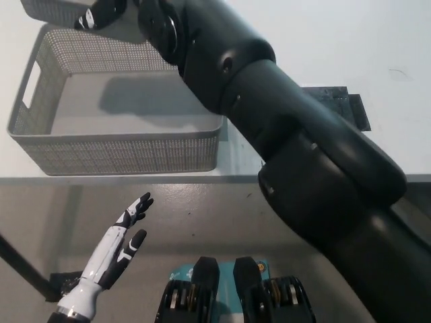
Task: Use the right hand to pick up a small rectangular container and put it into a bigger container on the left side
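Note:
A small grey mesh container (52, 9) hangs at the top left edge of the head view, above the far left corner of the big grey mesh basket (121, 153). My black right hand (101, 13) is shut on it, partly cut off by the picture's edge. The black right arm runs diagonally from the bottom right across the basket's right end and hides that part. A shadow lies on the basket's bare floor. My white left hand (120, 241) rests open at the lower left, below the table's front edge.
The basket stands on a white table (323, 40) near its front edge. A dark square patch (353, 108) on the table shows partly behind my right arm. Floor lies below the table edge.

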Robot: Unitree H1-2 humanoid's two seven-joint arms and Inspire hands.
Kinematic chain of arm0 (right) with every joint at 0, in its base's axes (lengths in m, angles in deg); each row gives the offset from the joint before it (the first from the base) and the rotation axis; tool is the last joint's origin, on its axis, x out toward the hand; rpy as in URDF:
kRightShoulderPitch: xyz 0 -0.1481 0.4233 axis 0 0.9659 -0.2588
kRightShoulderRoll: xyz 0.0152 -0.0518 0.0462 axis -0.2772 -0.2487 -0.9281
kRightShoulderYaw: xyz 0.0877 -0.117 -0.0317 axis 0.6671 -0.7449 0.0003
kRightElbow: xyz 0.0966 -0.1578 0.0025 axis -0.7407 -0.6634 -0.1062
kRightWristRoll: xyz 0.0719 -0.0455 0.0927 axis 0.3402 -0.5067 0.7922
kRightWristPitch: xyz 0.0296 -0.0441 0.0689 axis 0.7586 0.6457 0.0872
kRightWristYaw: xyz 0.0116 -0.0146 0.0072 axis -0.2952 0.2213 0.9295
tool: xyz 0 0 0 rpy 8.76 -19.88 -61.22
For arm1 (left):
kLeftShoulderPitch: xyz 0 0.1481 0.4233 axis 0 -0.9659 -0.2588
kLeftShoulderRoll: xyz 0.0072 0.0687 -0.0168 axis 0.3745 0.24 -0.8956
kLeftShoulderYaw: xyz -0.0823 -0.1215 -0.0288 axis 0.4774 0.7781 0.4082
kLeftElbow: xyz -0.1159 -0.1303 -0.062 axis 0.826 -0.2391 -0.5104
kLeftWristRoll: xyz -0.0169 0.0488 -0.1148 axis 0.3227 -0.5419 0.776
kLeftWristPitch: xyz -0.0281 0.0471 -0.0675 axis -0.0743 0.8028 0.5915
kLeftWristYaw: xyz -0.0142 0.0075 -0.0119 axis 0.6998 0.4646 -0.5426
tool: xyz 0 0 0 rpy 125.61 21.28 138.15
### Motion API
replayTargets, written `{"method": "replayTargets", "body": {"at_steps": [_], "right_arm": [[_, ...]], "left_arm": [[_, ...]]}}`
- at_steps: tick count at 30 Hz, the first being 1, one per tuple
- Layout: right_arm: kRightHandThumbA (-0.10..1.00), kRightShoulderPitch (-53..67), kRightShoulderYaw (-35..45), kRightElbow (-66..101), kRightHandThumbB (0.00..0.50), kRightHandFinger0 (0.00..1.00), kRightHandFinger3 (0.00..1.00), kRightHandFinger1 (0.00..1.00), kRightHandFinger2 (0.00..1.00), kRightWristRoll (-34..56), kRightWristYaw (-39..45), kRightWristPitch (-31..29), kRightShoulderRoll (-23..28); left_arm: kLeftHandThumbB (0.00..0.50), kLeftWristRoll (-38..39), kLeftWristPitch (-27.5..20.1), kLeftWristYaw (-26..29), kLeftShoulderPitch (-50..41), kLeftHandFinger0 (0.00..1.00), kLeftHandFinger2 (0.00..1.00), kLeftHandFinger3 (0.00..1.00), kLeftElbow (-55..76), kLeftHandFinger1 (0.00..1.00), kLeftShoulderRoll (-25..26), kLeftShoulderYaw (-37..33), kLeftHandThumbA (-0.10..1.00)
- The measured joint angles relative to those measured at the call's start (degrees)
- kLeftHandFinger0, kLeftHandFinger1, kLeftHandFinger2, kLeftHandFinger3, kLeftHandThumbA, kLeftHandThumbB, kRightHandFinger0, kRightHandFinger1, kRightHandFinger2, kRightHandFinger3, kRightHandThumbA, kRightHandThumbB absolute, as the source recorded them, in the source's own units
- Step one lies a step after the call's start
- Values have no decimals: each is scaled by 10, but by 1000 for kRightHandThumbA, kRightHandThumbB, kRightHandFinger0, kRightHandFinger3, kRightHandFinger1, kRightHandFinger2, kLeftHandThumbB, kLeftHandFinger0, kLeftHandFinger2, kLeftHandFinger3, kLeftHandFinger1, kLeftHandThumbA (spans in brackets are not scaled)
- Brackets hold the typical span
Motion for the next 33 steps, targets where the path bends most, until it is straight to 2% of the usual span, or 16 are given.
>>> {"method": "replayTargets", "body": {"at_steps": [1, 3, 4, 5, 6, 7, 8, 9, 10, 12, 18, 21, 27, 29, 32, 33], "right_arm": [[-94, 4, -4, -2, 275, 16, 537, 107, 293, -1, 0, 3, -1], [-93, 14, -15, -6, 243, 5, 641, 117, 298, -4, 0, 10, -1], [-41, 19, -19, -7, 231, 74, 746, 204, 367, -5, 1, 14, -1], [-16, 21, -22, -8, 228, 104, 796, 227, 391, -6, 3, 16, -1], [145, 23, -25, -10, 298, 337, 1000, 536, 737, -7, 8, 19, -1], [392, 26, -29, -12, 364, 741, 1000, 1000, 1000, -8, 16, 26, -1], [454, 27, -28, -12, 408, 898, 1000, 1000, 1000, -7, 29, 32, -1], [510, 27, -27, -13, 454, 1000, 1000, 1000, 1000, -5, 42, 38, -1], [584, 28, -25, -14, 498, 1000, 1000, 1000, 1000, -3, 52, 41, -1], [698, 30, -23, -14, 500, 1000, 1000, 1000, 1000, 0, 79, 49, -1], [877, 29, -13, -14, 500, 1000, 1000, 1000, 1000, 5, 138, 63, -1], [921, 28, -6, -13, 500, 1000, 1000, 1000, 1000, 12, 152, 64, 0], [938, 17, 9, -11, 500, 1000, 1000, 1000, 1000, 23, 164, 61, 7], [1000, 7, 23, -8, 500, 1000, 1000, 1000, 1000, 30, 164, 56, 15], [1000, -5, 39, 2, 498, 1000, 1000, 1000, 1000, 41, 163, 36, 36], [1000, -11, 46, 9, 453, 1000, 1000, 1000, 1000, 45, 162, 26, 47]], "left_arm": [[143, -1, 0, 0, 2, 1000, 1000, 1000, 0, 1000, 1, -1, 1000], [142, -3, 1, -2, 8, 1000, 1000, 1000, 0, 1000, 3, -1, 1000], [143, -3, 2, -2, 10, 1000, 1000, 1000, 0, 1000, 4, -2, 1000], [144, -4, 3, -3, 12, 1000, 1000, 1000, 0, 1000, 4, -2, 1000], [149, -5, 3, -3, 14, 1000, 1000, 1000, 0, 1000, 5, -3, 1000], [155, -7, 4, -5, 17, 1000, 1000, 1000, 0, 1000, 6, -4, 1000], [156, -8, 5, -5, 18, 1000, 1000, 1000, 0, 1000, 6, -5, 1000], [156, -9, 6, -5, 19, 1000, 1000, 1000, 0, 1000, 6, -6, 1000], [155, -9, 7, -6, 19, 1000, 1000, 1000, 0, 1000, 6, -6, 1000], [162, -10, 8, -6, 20, 1000, 1000, 1000, 0, 1000, 6, -10, 1000], [173, -14, 10, -7, 25, 1000, 1000, 1000, 0, 1000, 7, -13, 1000], [172, -15, 14, -8, 27, 1000, 1000, 1000, 0, 1000, 8, -13, 1000], [165, -18, 16, -10, 29, 1000, 1000, 1000, 0, 1000, 8, -14, 1000], [164, -18, 16, -10, 31, 1000, 1000, 1000, 0, 1000, 8, -14, 1000], [168, -17, 16, -11, 32, 1000, 1000, 1000, 0, 1000, 8, -14, 1000], [162, -17, 16, -11, 32, 1000, 1000, 1000, 0, 1000, 8, -14, 1000]]}}
